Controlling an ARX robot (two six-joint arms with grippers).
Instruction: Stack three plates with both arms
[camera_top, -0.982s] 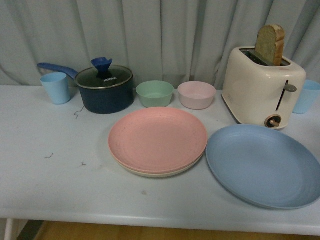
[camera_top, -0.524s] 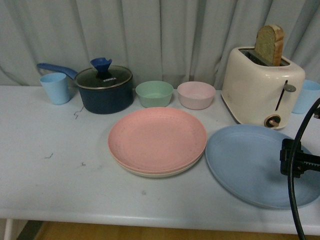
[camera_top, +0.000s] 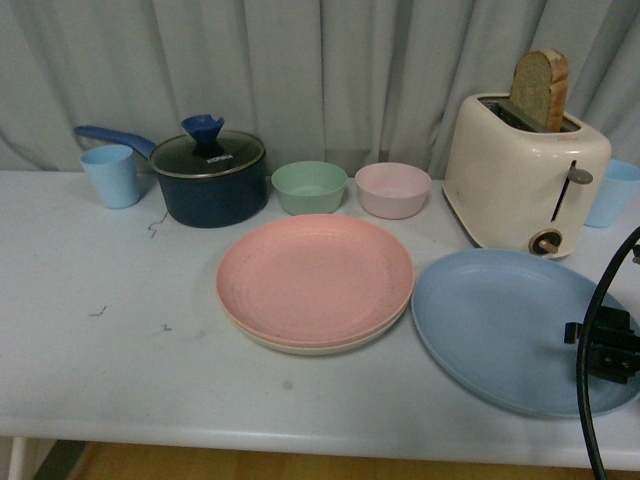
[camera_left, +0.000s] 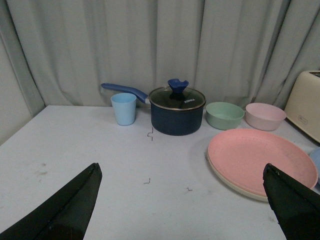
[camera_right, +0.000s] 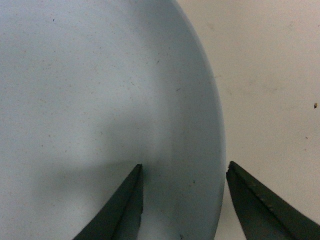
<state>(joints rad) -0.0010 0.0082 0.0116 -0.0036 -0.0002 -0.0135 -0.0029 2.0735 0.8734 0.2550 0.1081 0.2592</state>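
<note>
The pink plate (camera_top: 315, 278) sits on the beige plate (camera_top: 310, 350) mid-table, and only the beige rim shows, at 6 o'clock beneath it. The blue plate (camera_top: 500, 325) lies alone on the table (camera_top: 120, 340), at about 4 o'clock from that stack and just beside it. I cannot tell whether the rims touch.

The right arm (camera_top: 605, 348) hangs over the blue plate's 4 o'clock edge. The right gripper (camera_right: 185, 165) is closing, with its jaws about half open. The plate's rim runs between them, so one finger is over the plate and the other over bare table. I cannot tell whether either finger touches.

The left gripper (camera_left: 181, 169) is released. Its fingers (camera_left: 75, 200) are wide apart above bare table, well apart from the plates.

Around the stack, a cup (camera_top: 112, 175) stands at 10 o'clock, a lidded pot (camera_top: 210, 185) at 11, a green bowl (camera_top: 310, 187) at 12 and a pink bowl (camera_top: 393, 190) at 1. A toaster (camera_top: 525, 185) at 2 holds a bread slice (camera_top: 541, 88).
</note>
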